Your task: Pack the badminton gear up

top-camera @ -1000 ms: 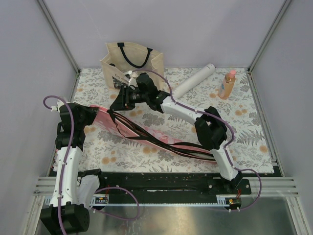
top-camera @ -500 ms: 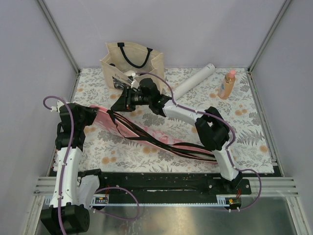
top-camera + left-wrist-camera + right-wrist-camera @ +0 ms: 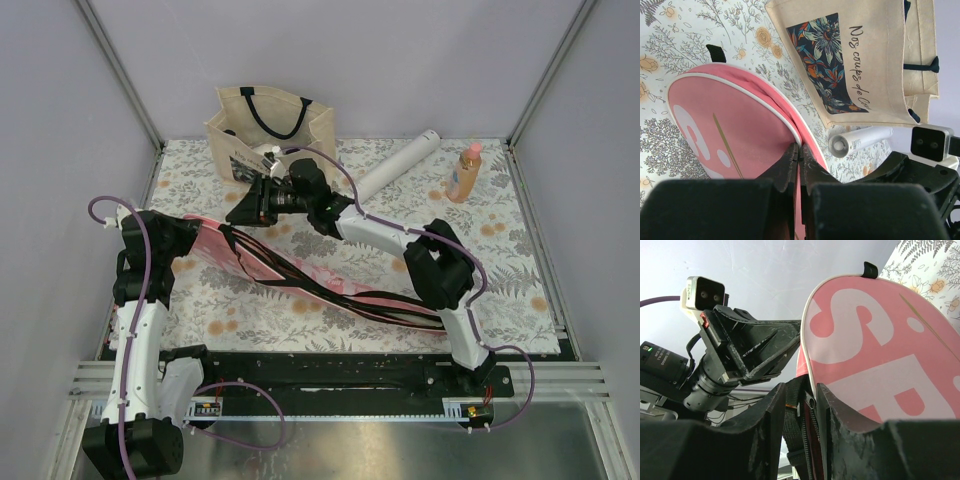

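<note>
Pinching pink case (image 3: 730, 130) rim | left gripper (image 3: 799, 149) | right gripper (image 3: 801, 391) (left clamped, right still part open)

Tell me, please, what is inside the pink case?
Nothing inside can be seen. The case shows only its pink shell in every view, and its zipper edge sits between the right gripper's fingers. Whatever it holds is covered.

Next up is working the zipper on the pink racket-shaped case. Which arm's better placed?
Right, likely. The right fingers already straddle the zipper edge of the pink racket-shaped fabric case. The left fingers are shut on the case's rim, so they are better used as the anchor.
</note>
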Available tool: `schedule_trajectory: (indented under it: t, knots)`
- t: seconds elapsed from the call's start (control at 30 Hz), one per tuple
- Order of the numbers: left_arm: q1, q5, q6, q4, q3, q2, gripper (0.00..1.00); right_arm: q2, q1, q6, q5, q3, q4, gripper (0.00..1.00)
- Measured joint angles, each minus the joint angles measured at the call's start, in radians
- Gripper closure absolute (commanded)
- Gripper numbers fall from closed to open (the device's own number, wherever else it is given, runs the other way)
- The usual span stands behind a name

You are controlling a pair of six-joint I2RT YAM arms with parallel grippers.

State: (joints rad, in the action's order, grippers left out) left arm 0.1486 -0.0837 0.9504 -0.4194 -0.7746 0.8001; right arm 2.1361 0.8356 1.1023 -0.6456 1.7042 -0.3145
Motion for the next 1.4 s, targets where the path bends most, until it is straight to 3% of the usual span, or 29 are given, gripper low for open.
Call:
schedule_trajectory:
  t: [0.37, 0.57, 0.87, 0.93, 1.07, 1.4]
  knots:
    - [0.000, 0.000, 0.000, 0.001, 0.000, 0.000, 1.00, -0.030, 0.007, 0.006, 0.034, -0.054, -0.002, 0.61]
    - [0.000, 0.000, 0.000, 0.000, 0.000, 0.000, 1.00, -0.031, 0.009, 0.011, 0.051, -0.062, -0.003, 0.68]
    - [0.000, 0.000, 0.000, 0.000, 0.000, 0.000, 1.00, -0.037, 0.023, 0.026, 0.076, -0.078, -0.018, 0.67]
    - [0.000, 0.000, 0.000, 0.000, 0.000, 0.000, 1.00, -0.043, 0.027, 0.032, 0.088, -0.090, -0.029, 0.73]
    - [0.000, 0.001, 0.001, 0.000, 0.000, 0.000, 1.00, -0.057, 0.032, 0.051, 0.116, -0.128, -0.061, 1.00]
    - [-0.005, 0.005, 0.008, -0.006, 0.003, 0.000, 1.00, -0.143, 0.039, 0.065, 0.175, -0.235, -0.089, 1.00]
